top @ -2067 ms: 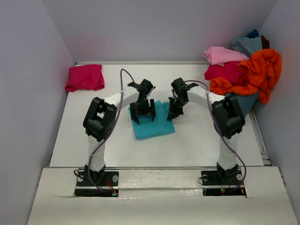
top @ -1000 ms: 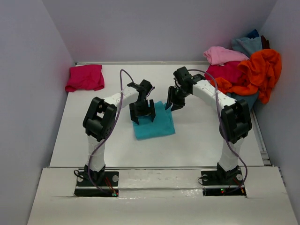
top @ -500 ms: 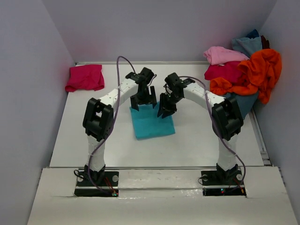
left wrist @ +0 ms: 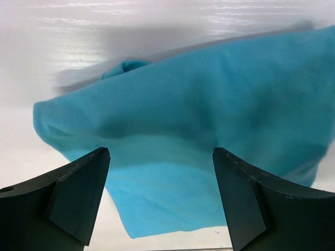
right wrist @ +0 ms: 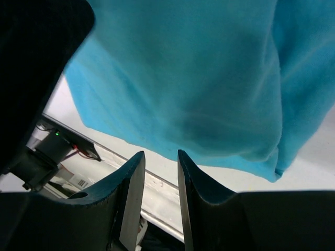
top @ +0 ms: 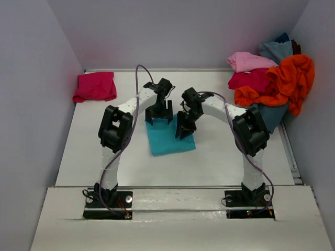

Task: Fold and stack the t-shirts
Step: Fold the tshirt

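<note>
A folded turquoise t-shirt (top: 166, 142) lies flat near the middle of the white desk (top: 222, 157), between the two arms. The left gripper (top: 158, 118) hangs over the shirt's far edge with its jaws spread wide and nothing between them; in the left wrist view the left gripper (left wrist: 160, 154) frames the cloth, whose rolled edge faces the camera. The right gripper (top: 183, 130) is over the shirt's right side, tilted down. In the right wrist view the right gripper (right wrist: 159, 157) shows its two fingers (right wrist: 131, 198) only a narrow gap apart with no cloth between them, and the turquoise t-shirt (right wrist: 199, 78) fills the view beyond the tips. A folded magenta t-shirt (top: 95, 86) sits alone in the far left corner of the desk. At the far right, unfolded shirts are heaped against the wall: a light pink one (top: 248, 61) on top, a crimson one (top: 252, 79) under it, an orange one (top: 290, 76) draped over the front, and dusty blue cloth (top: 275, 50) behind.
</note>
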`<state>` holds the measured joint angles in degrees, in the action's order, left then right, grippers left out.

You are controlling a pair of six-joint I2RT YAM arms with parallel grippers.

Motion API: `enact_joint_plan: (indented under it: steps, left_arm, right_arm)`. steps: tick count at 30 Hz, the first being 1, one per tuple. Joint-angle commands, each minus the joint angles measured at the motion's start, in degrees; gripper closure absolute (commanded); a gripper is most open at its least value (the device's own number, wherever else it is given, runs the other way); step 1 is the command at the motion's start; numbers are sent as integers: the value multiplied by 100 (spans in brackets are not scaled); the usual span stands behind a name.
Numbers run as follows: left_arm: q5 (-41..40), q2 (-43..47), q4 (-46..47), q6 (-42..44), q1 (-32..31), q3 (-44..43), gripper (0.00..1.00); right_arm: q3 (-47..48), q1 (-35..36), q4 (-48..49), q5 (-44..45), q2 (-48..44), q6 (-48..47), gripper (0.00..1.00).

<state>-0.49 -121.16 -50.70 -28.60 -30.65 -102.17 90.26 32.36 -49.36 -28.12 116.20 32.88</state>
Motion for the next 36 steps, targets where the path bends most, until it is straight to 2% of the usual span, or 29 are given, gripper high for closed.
enact_joint_plan:
  steps: [1,13,27,36]
  left_arm:
    - [-170,-21,-37,162,147,-110,9]
    - [-408,-136,-72,328,745,-444,9]
    - [-373,268,-133,461,745,-58,10]
    - [-83,761,-54,566,429,312,15]
  right_arm:
    - [-324,86,-56,-89,-185,-71,63]
    - [-817,148,138,-220,-72,-89,63]
    - [-905,148,129,149,166,78,63]
    - [-755,148,120,175,280,131,63]
